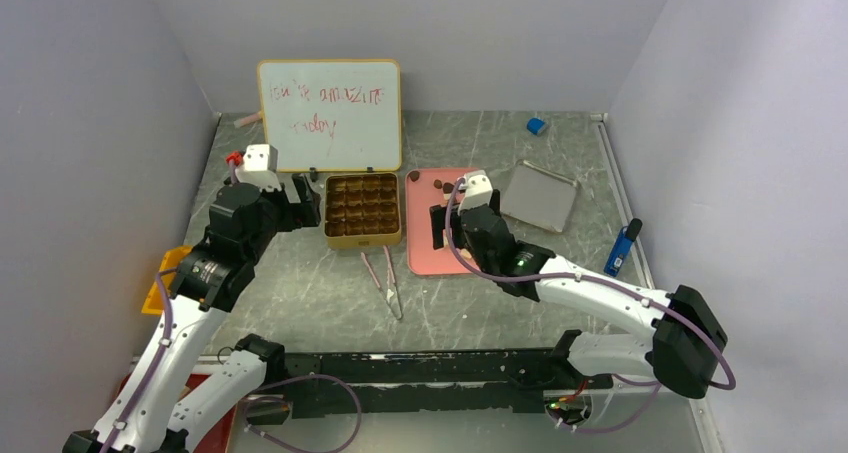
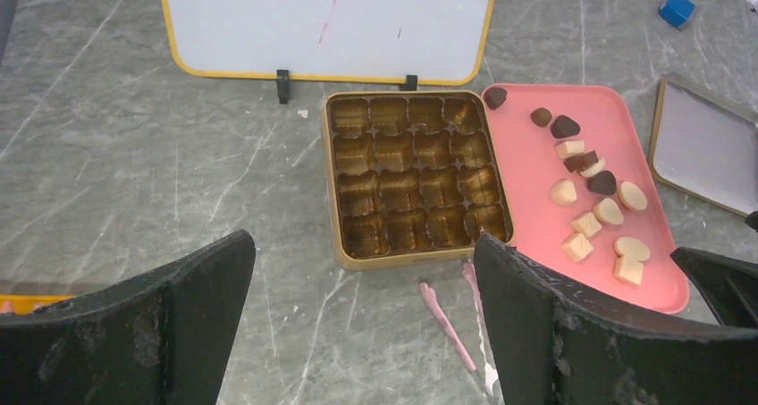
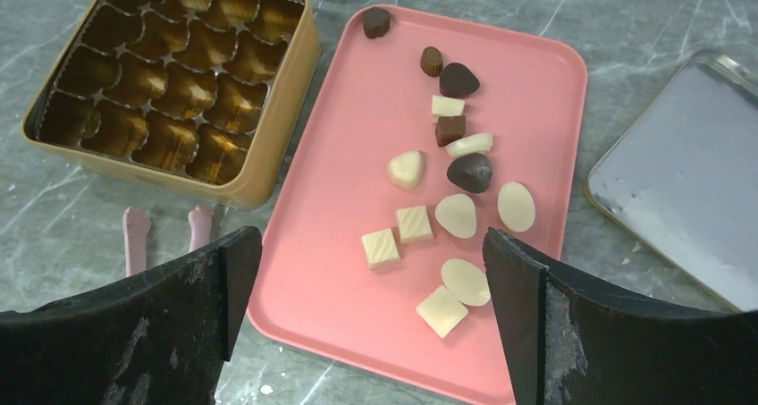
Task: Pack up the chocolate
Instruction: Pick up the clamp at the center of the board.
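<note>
You're lining up the first pick, left tool (image 2: 364, 244) and right tool (image 3: 368, 237) both gaping empty; next, try lowering the right onto the small cream oval chocolate (image 3: 458, 215) beneath it.

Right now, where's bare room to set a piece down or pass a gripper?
Free: the pink tray's near box-side corner, left of the chocolates; the table left of the gold box, in front of the whiteboard. Crowded: tray's right half; tweezers lie just in front of the box.

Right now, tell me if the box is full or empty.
Empty: every cell of the box is bare; chocolates lie on the tray.
</note>
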